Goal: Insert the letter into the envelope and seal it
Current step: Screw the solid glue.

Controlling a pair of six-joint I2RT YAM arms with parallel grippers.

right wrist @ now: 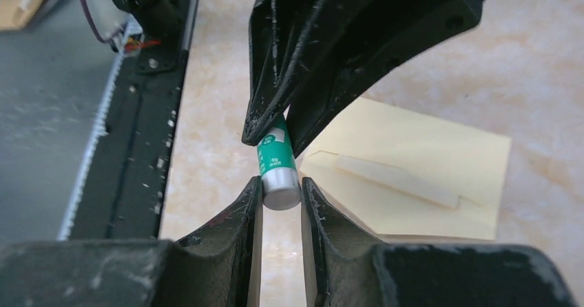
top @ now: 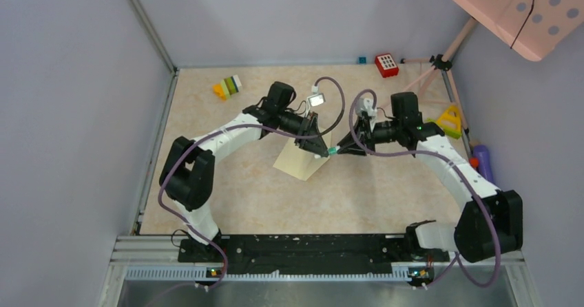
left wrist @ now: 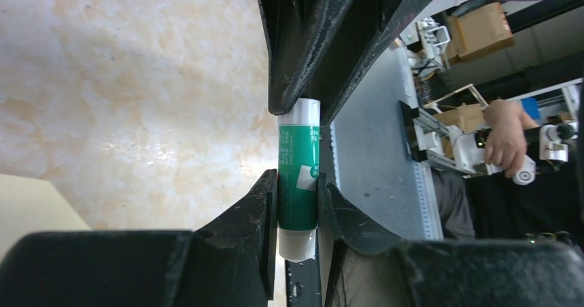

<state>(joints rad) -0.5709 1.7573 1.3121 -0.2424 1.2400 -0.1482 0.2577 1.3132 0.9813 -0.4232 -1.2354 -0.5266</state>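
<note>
At 2 o'clock of the pale cream paper envelope (top: pixel 299 161), left gripper (left wrist: pixel 297 183) and right gripper (right wrist: pixel 281 190) both clamp a green plastic glue stick (top: pixel 332 151), likely to uncap it.

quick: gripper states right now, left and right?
Left gripper: closed on the glue stick, around its green body.
Right gripper: fingers closed on the same stick's end.

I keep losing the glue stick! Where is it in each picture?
Top view: glue stick in the middle, by the envelope's right corner.
Left wrist: dead centre, standing upright.
Right wrist: centre, its grey end facing the camera.
Shared landmark: the envelope, bottom-left in the left wrist view, right in the right wrist view.
</note>
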